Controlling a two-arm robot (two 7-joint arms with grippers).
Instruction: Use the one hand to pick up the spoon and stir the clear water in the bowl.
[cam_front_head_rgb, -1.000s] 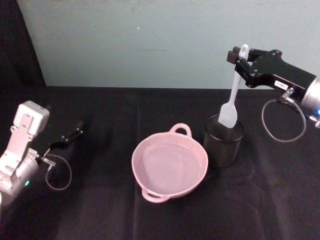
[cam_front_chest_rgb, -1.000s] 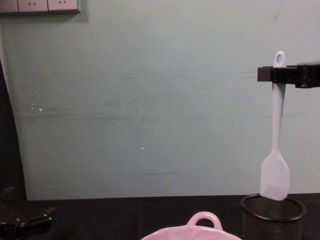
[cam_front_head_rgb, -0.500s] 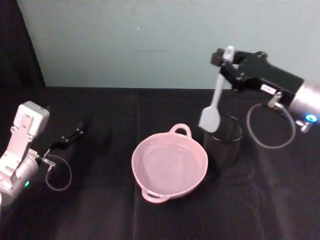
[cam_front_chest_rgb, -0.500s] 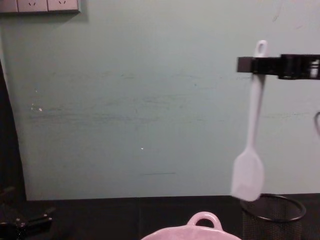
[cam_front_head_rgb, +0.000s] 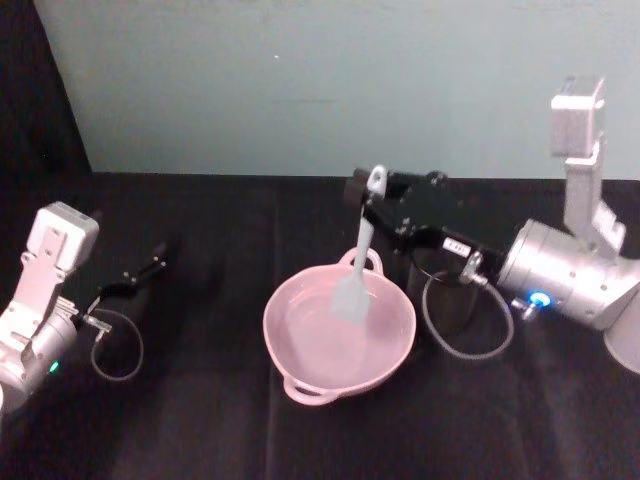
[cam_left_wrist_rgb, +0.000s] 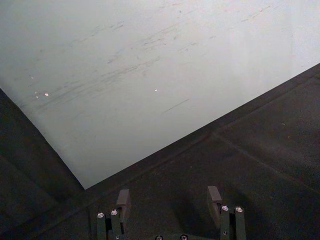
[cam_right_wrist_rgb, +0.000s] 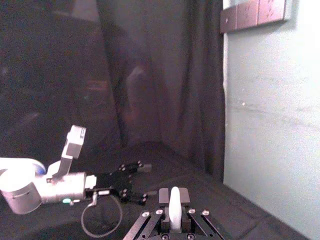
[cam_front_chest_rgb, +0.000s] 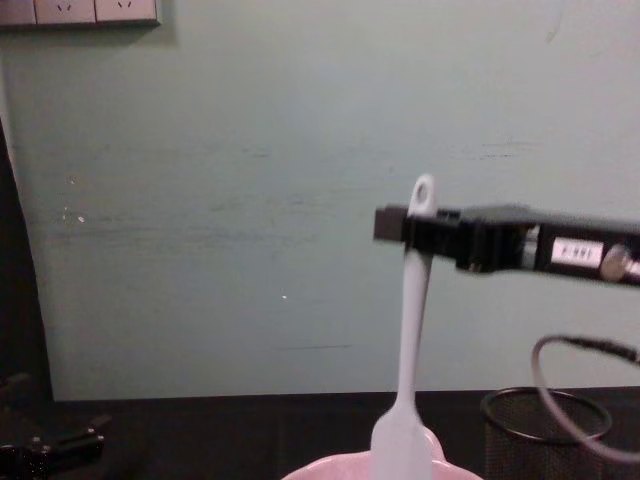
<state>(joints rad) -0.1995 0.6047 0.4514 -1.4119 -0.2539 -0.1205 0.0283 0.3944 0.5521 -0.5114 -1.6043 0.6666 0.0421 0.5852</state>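
While right gripper (cam_front_head_rgb: 364, 191) clamps spoon (cam_front_head_rgb: 361, 245) upright over bowl (cam_front_head_rgb: 273, 336), label (cam_front_head_rgb: 457, 245) unreadable, left gripper (cam_front_head_rgb: 140, 272) parked leftward, fingers (cam_left_wrist_rgb: 123, 202) apart.

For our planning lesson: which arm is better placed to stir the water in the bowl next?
Right. The right end effector grips the spoon upright, with its paddle down at the bowl. The left end effector sits open and empty, far aside.
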